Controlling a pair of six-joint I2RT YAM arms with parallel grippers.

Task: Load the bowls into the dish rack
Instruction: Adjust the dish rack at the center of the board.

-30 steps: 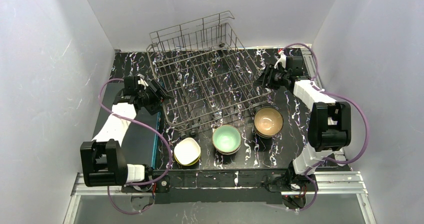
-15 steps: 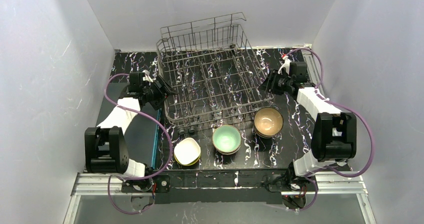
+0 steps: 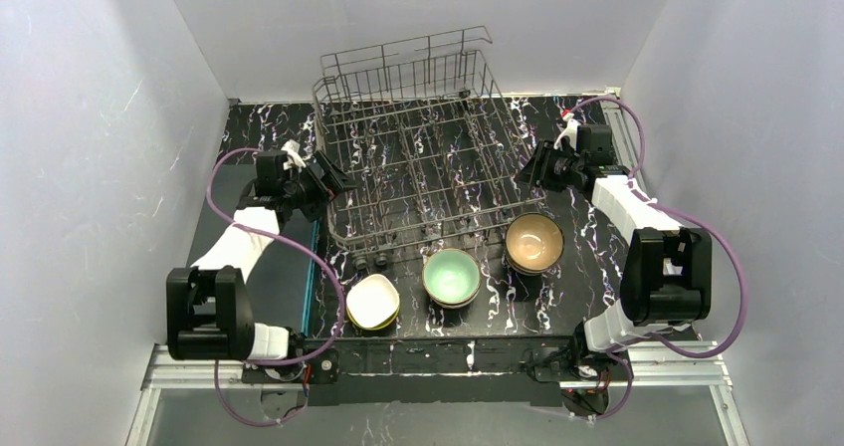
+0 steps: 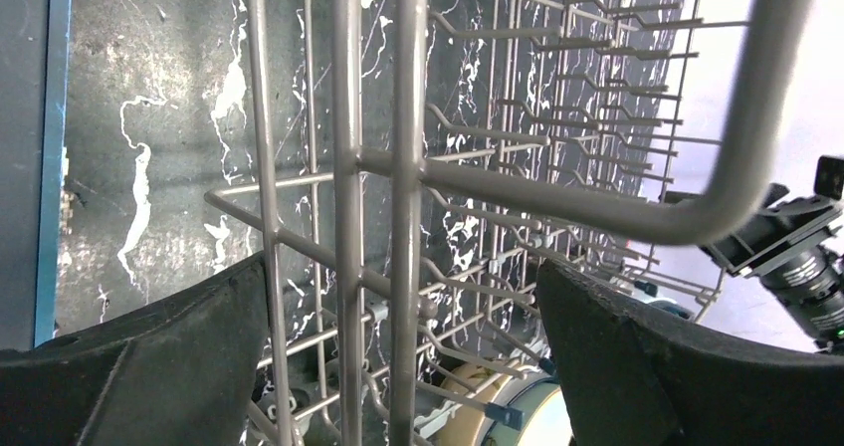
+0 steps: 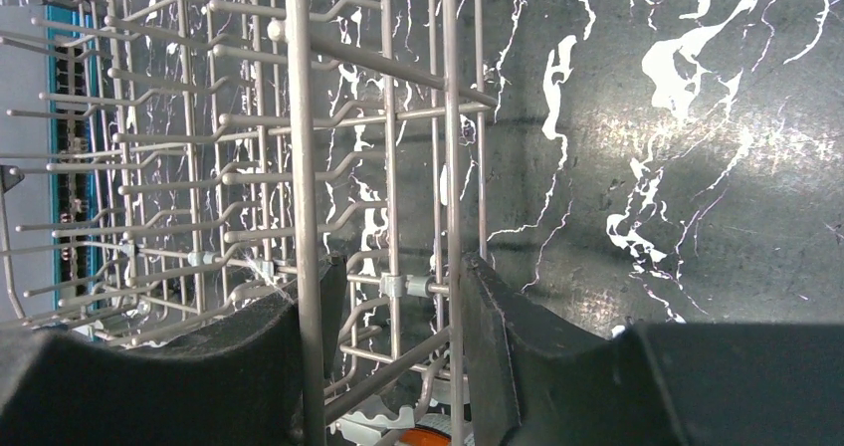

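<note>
Marbled table (image 3: 589, 259), dish rack (image 3: 418, 157) between two end effectors (image 3: 336, 181) (image 3: 527, 173)

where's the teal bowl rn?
Top view: the teal bowl sits just on the near side of the dish rack, between the yellow-rimmed white bowl on its left and the tan bowl on its right.

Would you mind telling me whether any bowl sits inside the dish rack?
No, the dish rack holds nothing; the bowls all sit outside its near edge.
</note>
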